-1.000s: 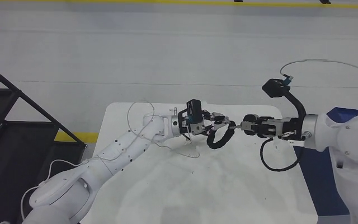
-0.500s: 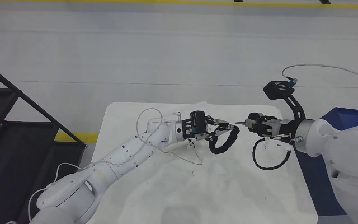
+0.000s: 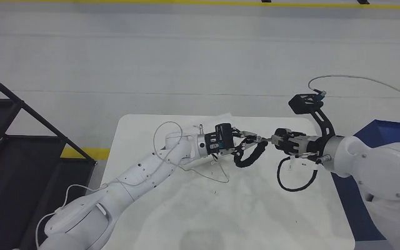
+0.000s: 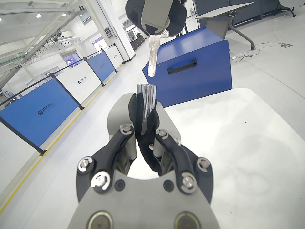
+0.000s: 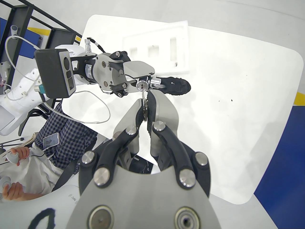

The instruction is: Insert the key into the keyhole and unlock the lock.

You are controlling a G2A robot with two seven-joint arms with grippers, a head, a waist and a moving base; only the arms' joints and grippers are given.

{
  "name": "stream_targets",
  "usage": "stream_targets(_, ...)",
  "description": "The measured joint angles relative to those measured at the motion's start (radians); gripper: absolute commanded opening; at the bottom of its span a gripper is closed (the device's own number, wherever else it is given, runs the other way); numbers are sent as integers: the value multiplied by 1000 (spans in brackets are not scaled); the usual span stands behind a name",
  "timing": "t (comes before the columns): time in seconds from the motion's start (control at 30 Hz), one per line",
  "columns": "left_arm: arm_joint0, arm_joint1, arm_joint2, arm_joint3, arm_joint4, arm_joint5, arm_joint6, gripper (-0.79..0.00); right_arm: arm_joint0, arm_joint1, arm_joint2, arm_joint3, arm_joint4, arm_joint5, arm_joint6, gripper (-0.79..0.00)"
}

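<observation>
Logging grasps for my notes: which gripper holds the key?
The right gripper pinches the key; the left gripper grips the lock instead.

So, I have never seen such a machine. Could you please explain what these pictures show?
It is a robot with two arms at a white table. One picture looks down from above the arms. The other two come from a camera on each wrist. The left gripper is shut on a lock with a black cable. The right gripper is shut on a key. The key's tip is close to the keyhole, seemingly not yet in. A white foam tray lies on the table.
</observation>
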Motion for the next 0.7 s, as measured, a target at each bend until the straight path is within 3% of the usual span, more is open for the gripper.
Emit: stream_targets(0.7, 31, -16, -56, -9, 62, -30, -12, -785, 72, 57, -82, 32, 58, 48, -48, -785)
